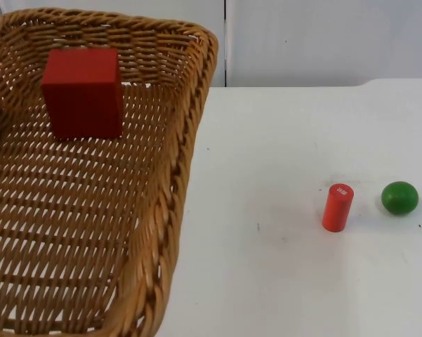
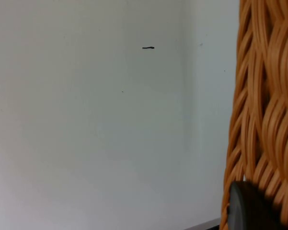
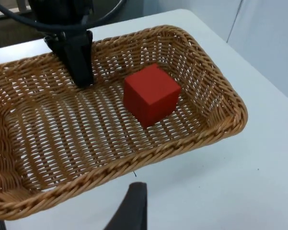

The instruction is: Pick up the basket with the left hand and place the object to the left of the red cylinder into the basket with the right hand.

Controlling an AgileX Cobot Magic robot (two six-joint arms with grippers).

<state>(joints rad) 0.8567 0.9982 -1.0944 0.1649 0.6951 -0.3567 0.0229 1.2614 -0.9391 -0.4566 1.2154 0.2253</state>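
Observation:
A woven wicker basket (image 1: 189,140) hangs above the table's left side, close under the top camera. My left gripper (image 3: 79,67) is shut on its left wall, and the weave (image 2: 266,96) passes right beside the fingertip (image 2: 249,206) in the left wrist view. A red cube (image 1: 84,91) lies inside the basket near the far end, also seen from the right wrist (image 3: 151,93). The red cylinder (image 1: 337,208) stands upright on the table at the right. My right gripper (image 3: 132,211) hovers just outside the basket's near rim (image 3: 134,160), holding nothing.
A green ball (image 1: 399,197) rests on the table just right of the red cylinder. White table top (image 1: 267,267) stretches between the basket and the cylinder. The grey partition wall (image 1: 323,42) closes off the back.

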